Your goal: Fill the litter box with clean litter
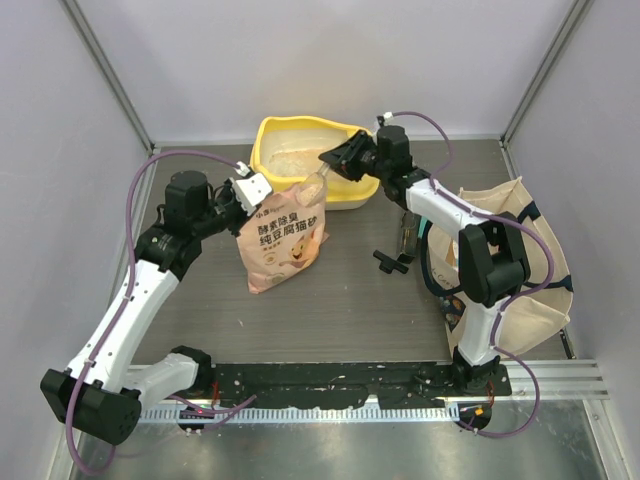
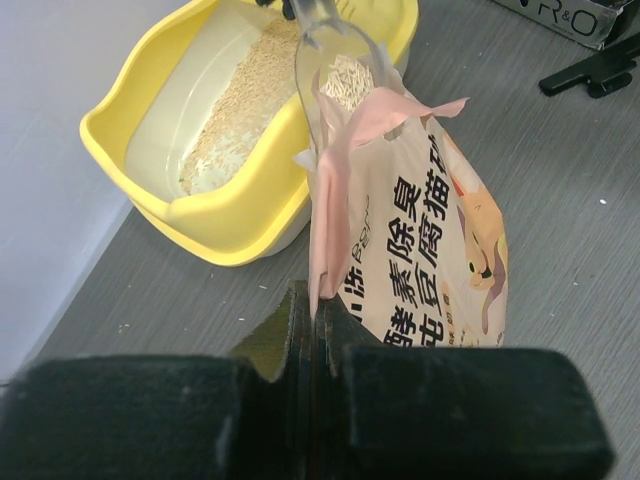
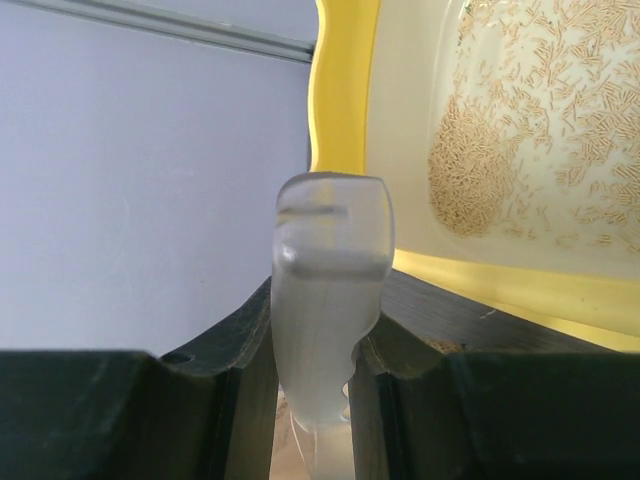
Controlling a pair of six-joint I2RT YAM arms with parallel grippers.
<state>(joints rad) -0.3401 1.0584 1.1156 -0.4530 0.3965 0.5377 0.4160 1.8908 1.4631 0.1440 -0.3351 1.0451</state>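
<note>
The yellow litter box [image 1: 268, 133] stands at the back of the table with pale beige litter [image 1: 296, 161] spread thinly over its floor. The peach-orange litter bag [image 1: 283, 240] stands upright in front of it. My left gripper [image 1: 252, 190] is shut on the bag's torn top edge [image 2: 322, 240]. My right gripper [image 1: 336, 158] is shut on the handle of a translucent scoop [image 1: 315, 186]. The scoop [image 2: 338, 60] holds litter [image 2: 347, 76] in the bag's mouth, beside the box rim [image 2: 230, 235]. In the right wrist view the scoop handle [image 3: 328, 260] sits between my fingers, with the box [image 3: 345, 90] beyond.
A cream canvas tote [image 1: 525, 265] with dark handles stands at the right, against my right arm. A black clamp-like tool [image 1: 395, 262] lies on the table between the bag and the tote. Grey walls close in the left, back and right sides.
</note>
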